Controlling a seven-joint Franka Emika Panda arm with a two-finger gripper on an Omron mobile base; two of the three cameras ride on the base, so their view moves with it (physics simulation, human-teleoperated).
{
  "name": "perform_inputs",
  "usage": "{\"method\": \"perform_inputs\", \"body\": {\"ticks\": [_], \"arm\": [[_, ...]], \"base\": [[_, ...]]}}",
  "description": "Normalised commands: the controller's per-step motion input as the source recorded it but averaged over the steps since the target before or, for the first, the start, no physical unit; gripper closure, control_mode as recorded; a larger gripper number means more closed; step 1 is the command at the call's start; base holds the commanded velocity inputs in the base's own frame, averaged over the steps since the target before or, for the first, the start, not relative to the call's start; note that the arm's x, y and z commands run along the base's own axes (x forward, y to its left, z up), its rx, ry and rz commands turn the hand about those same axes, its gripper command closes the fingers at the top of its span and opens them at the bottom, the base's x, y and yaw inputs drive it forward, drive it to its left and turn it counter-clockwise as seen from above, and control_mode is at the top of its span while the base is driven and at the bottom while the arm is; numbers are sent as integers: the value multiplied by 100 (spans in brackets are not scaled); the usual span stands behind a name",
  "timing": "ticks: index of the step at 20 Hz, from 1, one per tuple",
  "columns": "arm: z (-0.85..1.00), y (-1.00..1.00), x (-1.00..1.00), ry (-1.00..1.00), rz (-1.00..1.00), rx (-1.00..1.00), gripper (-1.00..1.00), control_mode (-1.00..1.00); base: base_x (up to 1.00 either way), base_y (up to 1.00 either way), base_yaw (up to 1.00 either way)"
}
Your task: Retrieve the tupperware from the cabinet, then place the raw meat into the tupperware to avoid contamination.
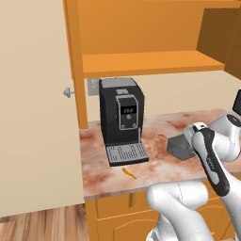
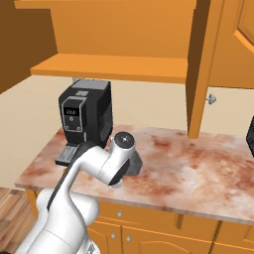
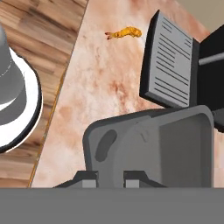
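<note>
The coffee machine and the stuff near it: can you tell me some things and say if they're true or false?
1. The meat lies on the counter in front of the coffee machine. True.
2. The meat is inside the grey tupperware. False: it lies apart from it, on the counter.
3. The cabinet is open. True.
4. The tupperware sits on the cabinet shelf. False: it is held above the counter, with the fingers at its rim.
</note>
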Motion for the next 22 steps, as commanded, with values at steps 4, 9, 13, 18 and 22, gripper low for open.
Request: {"method": "perform_inputs", "body": {"ticks": [4,9,13,18,22], "arm": [[-29,0,14,0,0,-4,100,-100],[-28,0,15,0,0,-4,100,-100],[-24,0,13,-1,0,-2,100,-100],[-23,0,13,-1,0,-3,100,-100],[-17,0,14,0,0,-2,100,-100]], "base": [[0,0,0],[0,0,0],[0,0,0],[0,0,0],[0,0,0]]}}
